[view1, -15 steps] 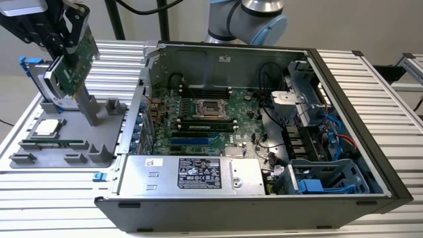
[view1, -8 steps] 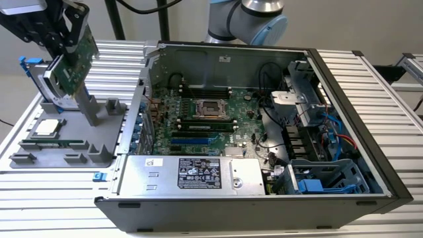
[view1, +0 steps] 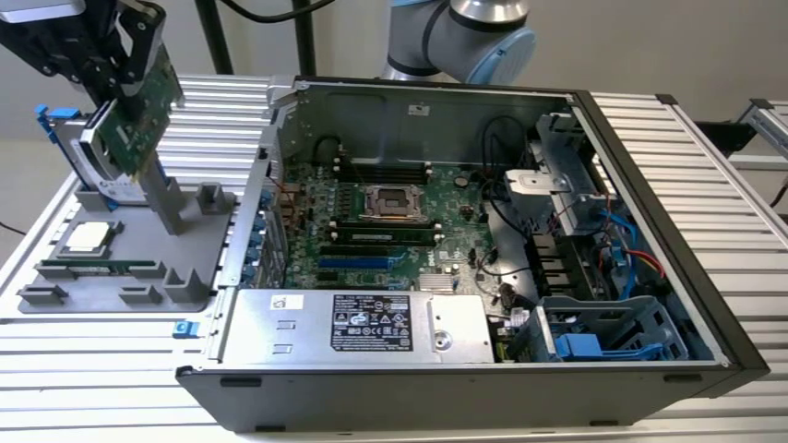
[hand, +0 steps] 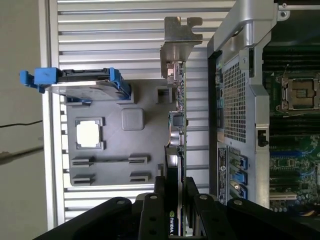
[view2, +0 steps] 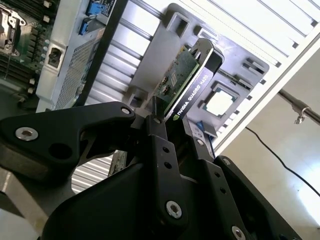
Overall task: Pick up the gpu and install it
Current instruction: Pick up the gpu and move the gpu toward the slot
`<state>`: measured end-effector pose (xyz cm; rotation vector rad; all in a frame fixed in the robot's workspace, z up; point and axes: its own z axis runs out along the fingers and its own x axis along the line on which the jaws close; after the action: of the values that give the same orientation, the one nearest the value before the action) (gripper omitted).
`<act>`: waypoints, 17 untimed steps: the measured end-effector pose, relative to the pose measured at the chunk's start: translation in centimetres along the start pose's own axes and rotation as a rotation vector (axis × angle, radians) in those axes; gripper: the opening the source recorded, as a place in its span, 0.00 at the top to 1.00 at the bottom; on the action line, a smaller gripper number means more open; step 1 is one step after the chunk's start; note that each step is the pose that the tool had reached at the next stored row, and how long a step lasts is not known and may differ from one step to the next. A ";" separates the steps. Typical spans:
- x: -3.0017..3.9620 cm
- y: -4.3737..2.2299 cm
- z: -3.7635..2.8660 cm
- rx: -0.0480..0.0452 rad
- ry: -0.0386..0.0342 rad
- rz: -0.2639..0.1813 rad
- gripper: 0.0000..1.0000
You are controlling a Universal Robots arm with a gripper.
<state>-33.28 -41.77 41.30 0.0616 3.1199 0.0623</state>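
My gripper [view1: 124, 85] is shut on the gpu [view1: 138, 129] and holds it in the air above the grey parts tray [view1: 185, 288], at the exterior view's left. The card hangs edge-down and tilted, green board showing, its gold contact edge [view1: 161, 198] lowest. In the second wrist view the black fingers [view2: 159, 137] clamp the gpu [view2: 187, 80] near its middle. In the first wrist view the gpu [hand: 177, 125] is edge-on, running from the gripper [hand: 174, 192] out to the bracket [hand: 177, 42].
The open computer case [view1: 640, 138] lies to the exterior view's right of the tray, motherboard [view1: 382, 221] exposed, blue slots [view1: 357, 263] near the power supply [view1: 357, 323]. On the tray stand a blue-framed hard drive [view1: 89, 161], a processor [view1: 89, 238] and a memory stick [view1: 99, 268].
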 end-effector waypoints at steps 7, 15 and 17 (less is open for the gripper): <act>-0.01 0.01 -0.02 0.0000 0.0001 0.000 1.00; -0.53 0.02 0.00 0.0001 0.0021 0.003 1.00; -0.72 0.03 0.00 0.0001 0.0020 0.004 1.00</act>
<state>-32.56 -41.77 41.31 0.0686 3.1219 0.0623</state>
